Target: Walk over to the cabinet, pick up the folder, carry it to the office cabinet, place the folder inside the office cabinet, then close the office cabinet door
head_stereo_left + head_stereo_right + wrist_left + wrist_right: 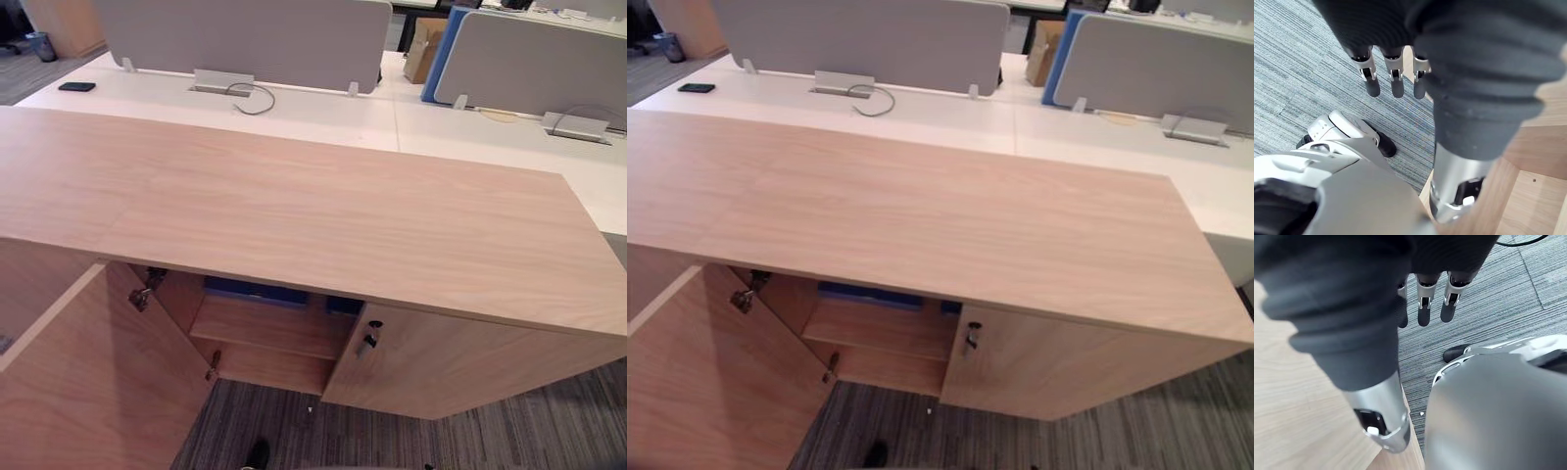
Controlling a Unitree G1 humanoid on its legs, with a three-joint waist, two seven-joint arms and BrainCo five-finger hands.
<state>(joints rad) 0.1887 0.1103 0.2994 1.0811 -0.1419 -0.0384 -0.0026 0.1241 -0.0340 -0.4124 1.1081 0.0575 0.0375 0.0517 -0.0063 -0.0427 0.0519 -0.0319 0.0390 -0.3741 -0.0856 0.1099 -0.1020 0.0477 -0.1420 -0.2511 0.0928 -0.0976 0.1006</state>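
Both hands hang low beside the cabinet [294, 206] and hold nothing. The left hand [1400, 29] points down at the carpet [1298, 73]. Its fingers [1397, 85] are straight, side by side with small gaps between them, and they touch nothing. Its thumb [1452, 188] stands apart from them, just beside a panel of light wood; I cannot tell if it touches the wood. The right hand [1425, 254] has the same pose: the fingers [1423, 313] are straight and relaxed above the carpet, and the thumb [1383, 423] is apart from them, next to a wooden surface.

The folder [257, 291] is blue and lies on the upper shelf [265, 328] inside the cabinet, just under the top board, so only its front edge shows. The left door [88, 392] stands wide open toward the robot. The right door [460, 367] is closed, with a key [367, 341] in its lock near the inner edge.

Behind the cabinet is a white desk [323, 113] with grey screens [245, 39], and a black phone [76, 86] lies at its far left.
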